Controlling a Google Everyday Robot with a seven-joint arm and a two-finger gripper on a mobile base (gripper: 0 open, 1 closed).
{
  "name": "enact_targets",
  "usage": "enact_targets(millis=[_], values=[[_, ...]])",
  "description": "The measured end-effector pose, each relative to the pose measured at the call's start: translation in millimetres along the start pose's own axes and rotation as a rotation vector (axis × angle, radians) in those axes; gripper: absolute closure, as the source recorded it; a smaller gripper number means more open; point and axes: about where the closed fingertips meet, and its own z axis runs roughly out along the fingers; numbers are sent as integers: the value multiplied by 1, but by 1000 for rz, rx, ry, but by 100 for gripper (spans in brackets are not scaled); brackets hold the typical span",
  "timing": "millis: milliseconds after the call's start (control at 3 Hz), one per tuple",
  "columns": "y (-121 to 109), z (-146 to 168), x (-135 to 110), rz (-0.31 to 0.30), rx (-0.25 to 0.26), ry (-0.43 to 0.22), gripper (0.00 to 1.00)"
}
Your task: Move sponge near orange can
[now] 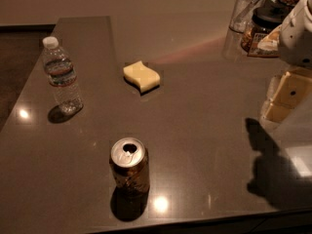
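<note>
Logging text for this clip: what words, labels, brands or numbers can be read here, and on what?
No text is readable.
Water bottle: label band too blurred.
Orange can: pattern only, nothing legible.
Jar at back: label too blurred.
Sponge, and gripper at the right edge: no text.

One sponge (141, 76); one orange can (129, 165); one bottle (62, 77); one claw (282, 100), right edge

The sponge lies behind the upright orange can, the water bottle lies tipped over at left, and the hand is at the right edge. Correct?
One error: the camera view shows the water bottle standing upright, not tipped over. The sponge does lie behind the upright orange can, and the hand is at the right edge.
</note>
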Motion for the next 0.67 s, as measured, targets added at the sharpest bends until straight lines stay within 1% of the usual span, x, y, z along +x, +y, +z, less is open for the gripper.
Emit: enact_targets(millis=[333,667], values=[[-4,1,-1,6,7,0,0],[-15,5,-5,22,24,2,0]])
